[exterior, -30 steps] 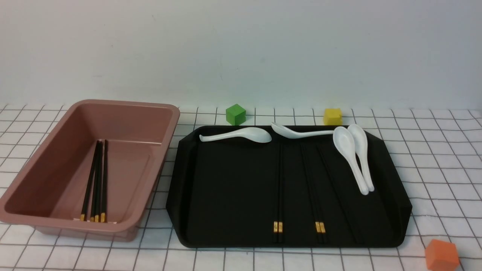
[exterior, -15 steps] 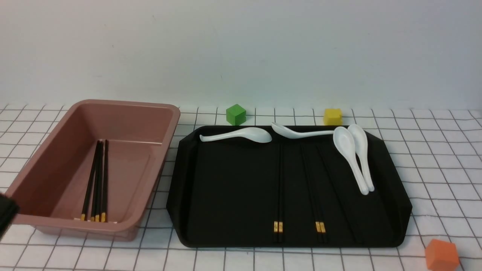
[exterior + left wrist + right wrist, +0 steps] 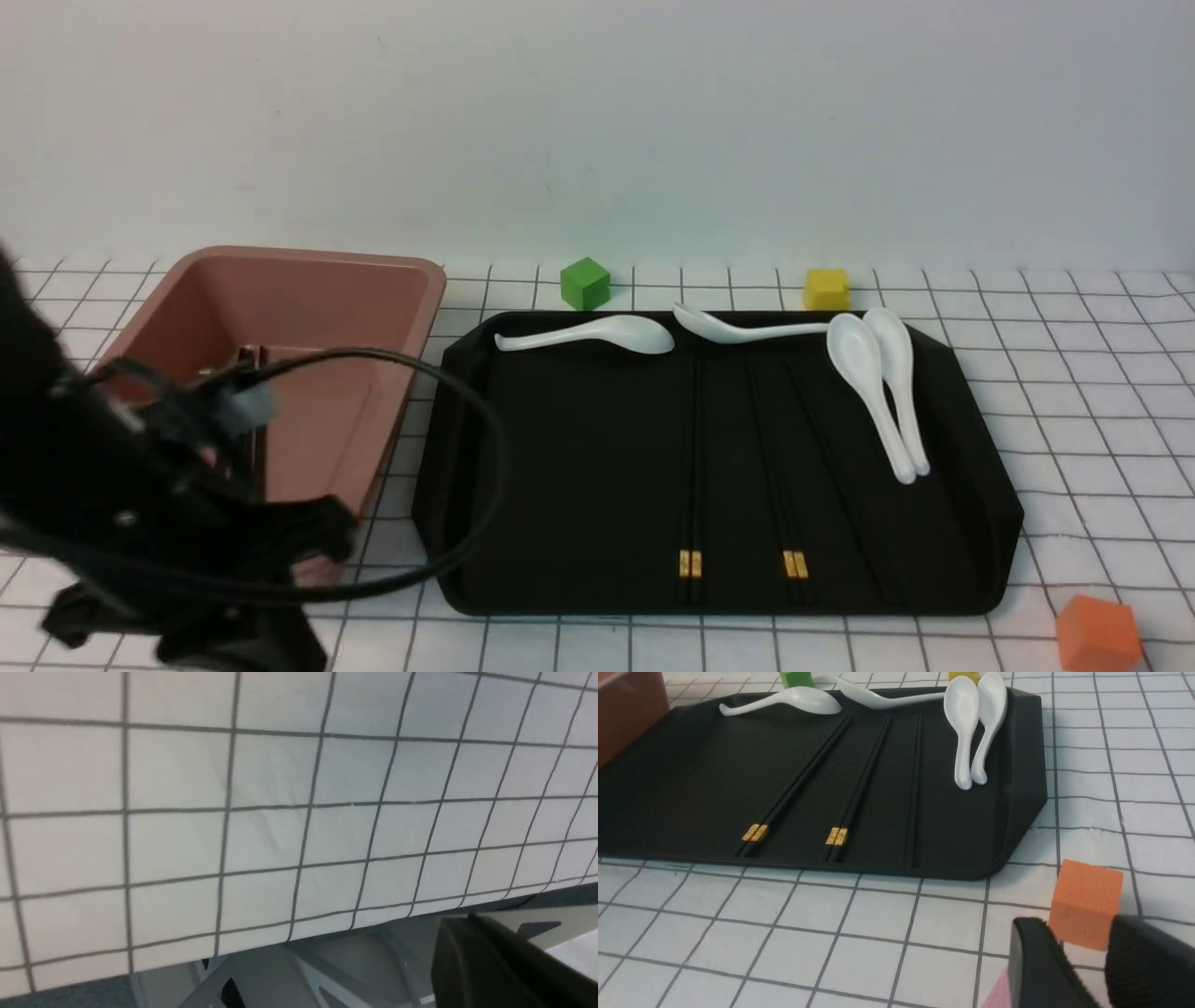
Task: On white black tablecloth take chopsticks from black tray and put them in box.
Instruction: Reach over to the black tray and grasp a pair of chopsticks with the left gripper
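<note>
at the centre of the front view, look for chopsticks (image 3: 691,457) in the black tray (image 3: 569,467), long axis near-to-far, rightward of the left arm (image 3: 215,541) at lower left, with left fingers (image 3: 486,956) pinched together, seemingly empty, and right fingers (image 3: 1031,952) apart.

The front camera looked forward from between the arms; it and the right hand's (image 3: 1080,961) camera both saw the tray (image 3: 579,467).

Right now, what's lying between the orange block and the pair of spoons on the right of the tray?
Just the black tray's front right part and a strip of gridded cloth, as the right wrist view shows.
</note>
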Action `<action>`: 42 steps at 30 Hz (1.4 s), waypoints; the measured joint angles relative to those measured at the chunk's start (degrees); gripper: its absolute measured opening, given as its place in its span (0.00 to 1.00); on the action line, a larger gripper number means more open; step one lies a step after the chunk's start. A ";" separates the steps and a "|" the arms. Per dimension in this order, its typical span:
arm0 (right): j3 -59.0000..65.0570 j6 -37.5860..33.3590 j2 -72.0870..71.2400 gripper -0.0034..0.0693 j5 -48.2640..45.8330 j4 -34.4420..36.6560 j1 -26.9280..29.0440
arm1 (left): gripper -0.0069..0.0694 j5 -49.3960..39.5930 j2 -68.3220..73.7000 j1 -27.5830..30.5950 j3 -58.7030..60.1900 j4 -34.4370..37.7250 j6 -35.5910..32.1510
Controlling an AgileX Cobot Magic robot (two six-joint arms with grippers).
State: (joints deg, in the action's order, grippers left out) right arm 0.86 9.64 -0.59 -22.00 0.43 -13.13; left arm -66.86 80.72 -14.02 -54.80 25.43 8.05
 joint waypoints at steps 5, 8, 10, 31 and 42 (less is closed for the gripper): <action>0.00 0.00 0.00 0.38 0.00 0.00 0.00 | 0.07 6.12 10.29 -13.16 -9.27 -2.85 7.33; 0.00 0.00 0.00 0.38 0.00 0.00 0.00 | 0.07 8.01 17.54 -20.07 -17.76 -8.26 13.58; 0.00 0.00 0.00 0.38 0.00 0.00 0.00 | 0.08 8.11 21.87 -23.11 -23.21 -12.82 17.74; 0.00 0.00 0.00 0.38 0.00 0.00 0.00 | 0.57 5.21 48.32 -29.75 -53.00 -30.34 30.04; 0.00 0.00 0.00 0.38 0.00 0.00 0.00 | 0.54 8.24 51.30 -29.76 -53.24 -30.28 30.37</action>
State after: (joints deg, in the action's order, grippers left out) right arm 0.86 9.64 -0.59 -22.00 0.43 -13.13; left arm -58.63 132.02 -43.78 -108.05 -4.85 38.41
